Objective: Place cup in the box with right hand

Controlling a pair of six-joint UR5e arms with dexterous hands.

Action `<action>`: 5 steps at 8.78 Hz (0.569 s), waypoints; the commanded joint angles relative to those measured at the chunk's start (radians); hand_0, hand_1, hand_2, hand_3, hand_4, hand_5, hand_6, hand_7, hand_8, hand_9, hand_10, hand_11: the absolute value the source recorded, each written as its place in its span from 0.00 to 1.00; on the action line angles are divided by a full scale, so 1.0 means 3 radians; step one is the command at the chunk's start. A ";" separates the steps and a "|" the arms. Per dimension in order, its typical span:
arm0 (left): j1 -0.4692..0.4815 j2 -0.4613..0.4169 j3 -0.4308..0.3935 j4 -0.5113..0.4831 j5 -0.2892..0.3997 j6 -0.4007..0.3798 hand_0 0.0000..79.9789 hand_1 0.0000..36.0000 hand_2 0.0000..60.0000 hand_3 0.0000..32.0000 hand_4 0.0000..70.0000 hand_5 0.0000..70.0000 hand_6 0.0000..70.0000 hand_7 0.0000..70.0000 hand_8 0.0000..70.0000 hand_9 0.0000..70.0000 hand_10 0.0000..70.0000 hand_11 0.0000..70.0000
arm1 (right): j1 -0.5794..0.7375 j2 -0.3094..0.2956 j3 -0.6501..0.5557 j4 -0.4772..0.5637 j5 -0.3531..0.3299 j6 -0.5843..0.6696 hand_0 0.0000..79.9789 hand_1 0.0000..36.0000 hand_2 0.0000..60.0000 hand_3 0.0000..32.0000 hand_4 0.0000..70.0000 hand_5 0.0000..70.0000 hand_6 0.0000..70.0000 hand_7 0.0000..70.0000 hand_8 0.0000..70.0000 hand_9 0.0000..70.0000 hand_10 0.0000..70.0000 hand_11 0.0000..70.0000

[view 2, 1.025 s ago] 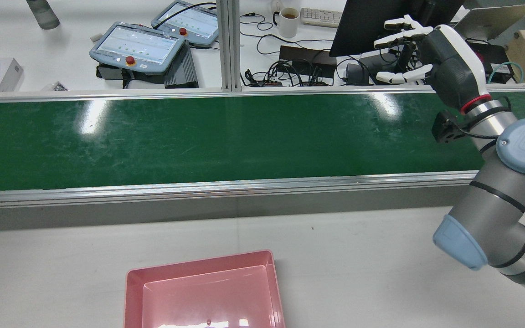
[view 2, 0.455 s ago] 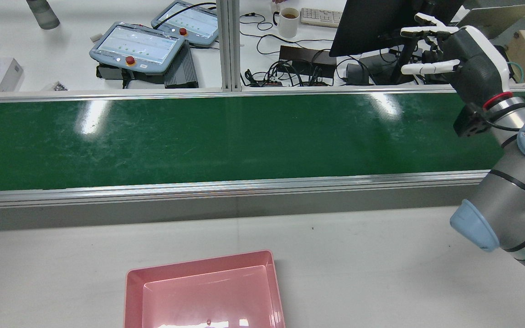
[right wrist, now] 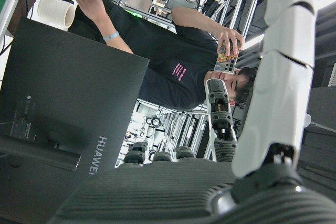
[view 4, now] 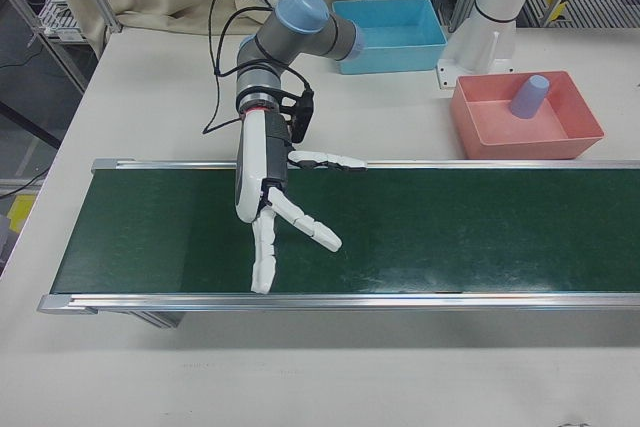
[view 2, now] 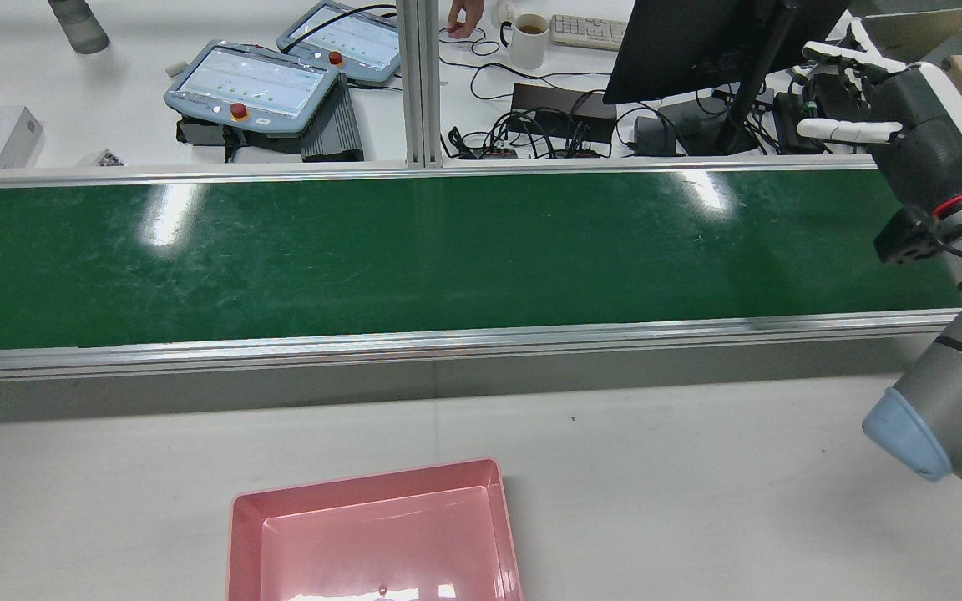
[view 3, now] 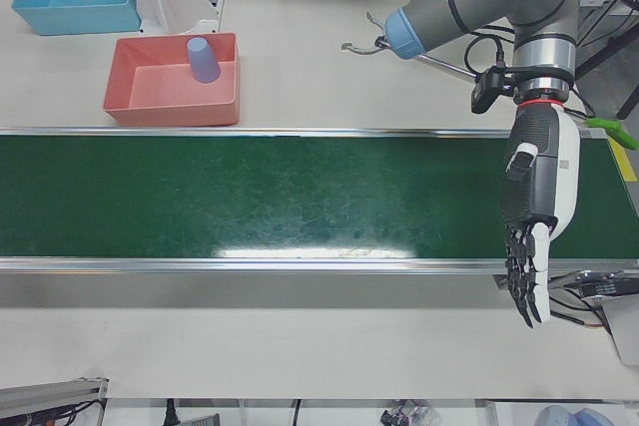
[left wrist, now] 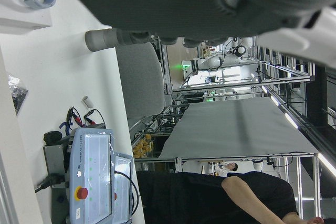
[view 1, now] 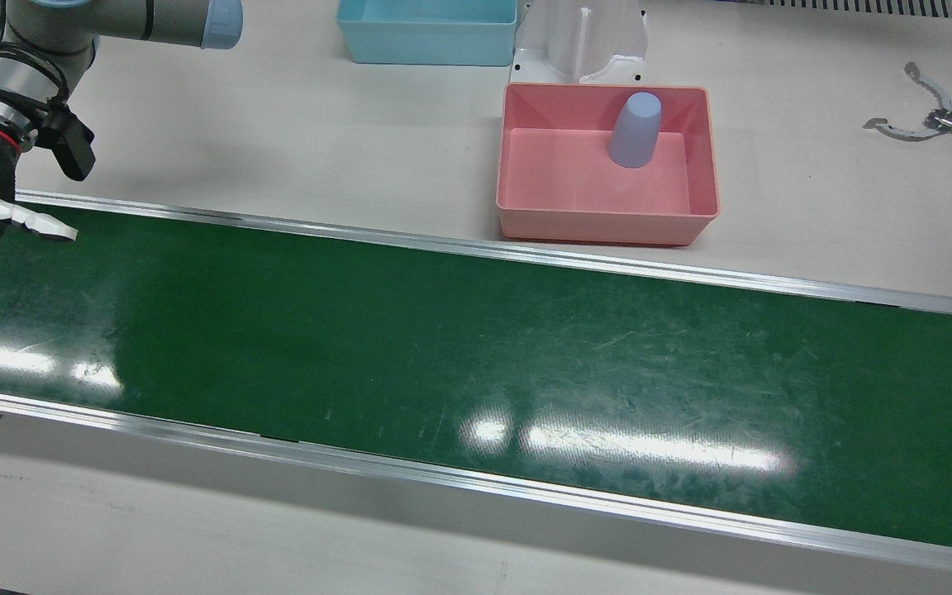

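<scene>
Right hand (view 4: pixel 268 209): fingers spread apart, empty, pointing downward in the right-front view below a near-vertical wrist. Left hand (view 3: pixel 534 221): fingers extended, empty, held nearly level.

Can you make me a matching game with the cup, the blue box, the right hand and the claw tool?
Things:
1. cup
2. blue box
3. right hand
4. claw tool

Places or states:
A. open, fingers spread over the green belt
B. lying on the white table, far from the boxes
C. upside down inside the pink box
D. beside the white pedestal

Pairs: 1-C, 2-D, 3-A, 4-B
</scene>
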 commanded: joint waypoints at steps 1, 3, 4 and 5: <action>0.0000 0.0000 0.0000 0.0000 0.0000 0.0000 0.00 0.00 0.00 0.00 0.00 0.00 0.00 0.00 0.00 0.00 0.00 0.00 | 0.0001 -0.0017 -0.0142 0.0006 0.0164 0.0137 0.69 0.49 0.12 0.04 0.28 0.09 0.03 0.10 0.00 0.00 0.04 0.08; 0.0000 0.0000 0.0000 0.0000 0.0000 0.0000 0.00 0.00 0.00 0.00 0.00 0.00 0.00 0.00 0.00 0.00 0.00 0.00 | 0.0001 -0.0017 -0.0143 0.0006 0.0164 0.0158 0.68 0.46 0.09 0.10 0.27 0.09 0.03 0.09 0.00 0.00 0.04 0.09; 0.0000 0.0000 0.0000 0.0000 0.0000 -0.0005 0.00 0.00 0.00 0.00 0.00 0.00 0.00 0.00 0.00 0.00 0.00 0.00 | 0.0001 -0.0017 -0.0097 0.0001 0.0159 0.0163 0.67 0.45 0.10 0.12 0.26 0.08 0.03 0.09 0.00 0.00 0.04 0.09; 0.0000 0.0000 0.0000 0.0000 0.0000 0.0000 0.00 0.00 0.00 0.00 0.00 0.00 0.00 0.00 0.00 0.00 0.00 0.00 | 0.0001 -0.0017 -0.0092 0.0001 0.0154 0.0194 0.68 0.45 0.11 0.12 0.27 0.08 0.03 0.10 0.00 0.00 0.04 0.09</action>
